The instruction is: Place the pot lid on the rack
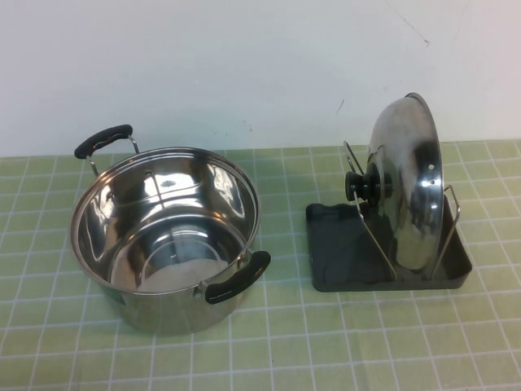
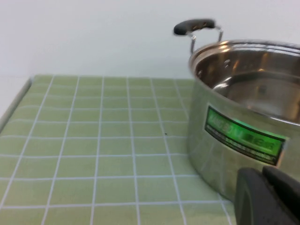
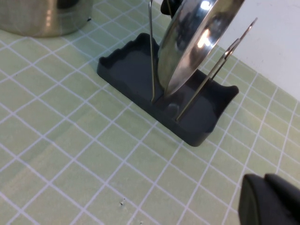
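Note:
The shiny steel pot lid stands on edge in the rack, between its wire loops, with its black knob facing the pot. The right wrist view shows the lid leaning in the dark grey rack. Neither gripper shows in the high view. My right gripper is shut and empty, high over the tiled mat, well short of the rack. My left gripper is shut and empty, close beside the pot's wall.
A deep steel pot with two black handles stands open at the left; it also shows in the left wrist view and the right wrist view. A green tiled mat covers the table. A white wall stands behind.

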Robot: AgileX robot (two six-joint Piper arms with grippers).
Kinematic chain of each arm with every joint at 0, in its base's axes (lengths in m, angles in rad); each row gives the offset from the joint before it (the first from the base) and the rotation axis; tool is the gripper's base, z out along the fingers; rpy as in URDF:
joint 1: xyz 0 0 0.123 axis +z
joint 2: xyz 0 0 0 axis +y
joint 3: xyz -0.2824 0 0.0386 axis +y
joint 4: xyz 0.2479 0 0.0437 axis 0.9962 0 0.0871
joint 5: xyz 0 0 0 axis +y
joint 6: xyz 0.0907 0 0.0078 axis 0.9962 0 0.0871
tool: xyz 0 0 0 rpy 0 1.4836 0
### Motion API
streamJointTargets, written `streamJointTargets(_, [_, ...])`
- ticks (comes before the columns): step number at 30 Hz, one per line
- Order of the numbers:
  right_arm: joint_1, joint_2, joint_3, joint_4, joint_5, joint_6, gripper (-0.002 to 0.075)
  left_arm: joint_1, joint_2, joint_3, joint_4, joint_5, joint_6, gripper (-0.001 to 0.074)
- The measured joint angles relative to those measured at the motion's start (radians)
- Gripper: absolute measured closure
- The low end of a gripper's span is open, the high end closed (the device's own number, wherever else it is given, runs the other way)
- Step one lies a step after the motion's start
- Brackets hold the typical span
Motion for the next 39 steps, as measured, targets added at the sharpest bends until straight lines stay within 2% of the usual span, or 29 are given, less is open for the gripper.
streamJointTargets(4, [0.000, 0.000, 0.000, 0.000, 0.000, 0.000, 0.0727, 0.042, -0.002, 0.000, -0.056, 0.076, 0.033, 0.0736])
streamJointTargets(8, [0.000, 0.000, 0.000, 0.000, 0.002, 0.001, 0.0727, 0.049, -0.002, -0.002, -0.063, 0.137, 0.048, 0.0736])
streamJointTargets(19, [0.000, 0.000, 0.000, 0.000, 0.020, 0.001, 0.0727, 0.049, -0.002, -0.002, -0.063, 0.137, 0.049, 0.0736])
streamJointTargets(26, [0.000, 0.000, 0.000, 0.000, 0.020, 0.001, 0.0727, 0.007, -0.002, -0.002, -0.063, 0.137, 0.051, 0.0736])
streamJointTargets(39, [0.000, 0.000, 0.000, 0.000, 0.020, 0.001, 0.0727, 0.007, -0.002, -0.002, -0.063, 0.137, 0.051, 0.0736])
